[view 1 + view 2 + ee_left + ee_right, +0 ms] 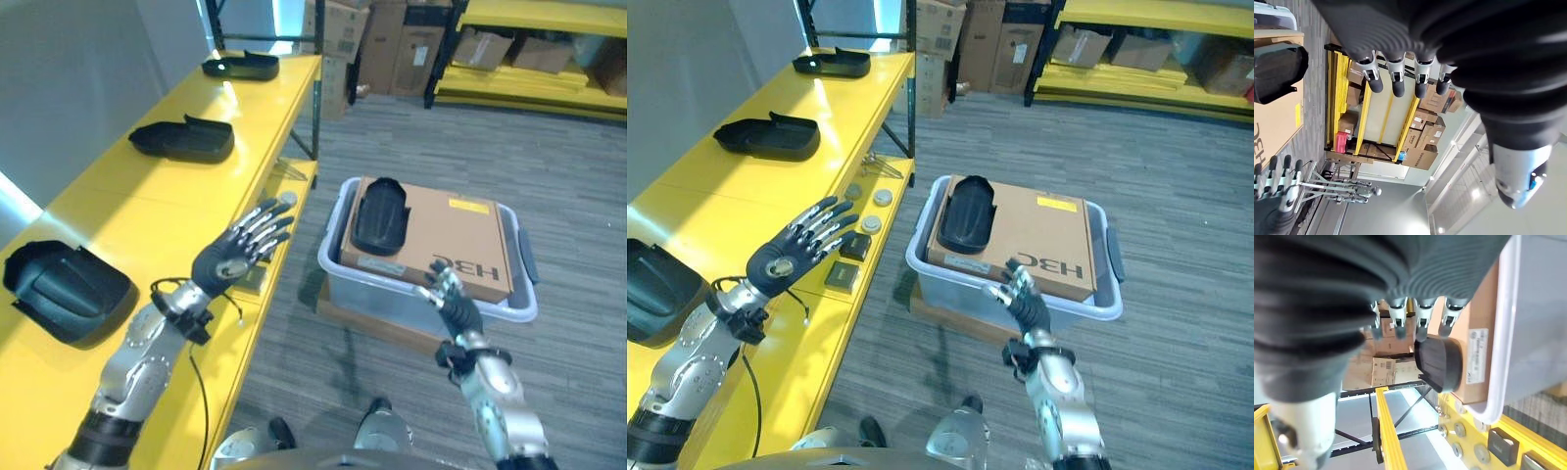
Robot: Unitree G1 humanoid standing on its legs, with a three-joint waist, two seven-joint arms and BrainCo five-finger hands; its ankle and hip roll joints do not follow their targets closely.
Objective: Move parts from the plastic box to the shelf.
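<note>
Bare stretches of the yellow metal shelf [186,201] between three well-apart black moulded plastic parts, brown cardboard carton [446,240] filling the translucent grey plastic box [333,264], another black part [380,215] atop it.

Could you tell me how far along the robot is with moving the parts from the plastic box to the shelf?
Done: three black parts lie along the yellow shelf. In hand: nothing; the left robot hand is open over the shelf edge, and the right robot hand is open at the plastic box. Left: one black part on the cardboard box.

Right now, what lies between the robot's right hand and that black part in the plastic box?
Bare brown cardboard box top; the eye views show nothing else between the right hand and black part.
</note>
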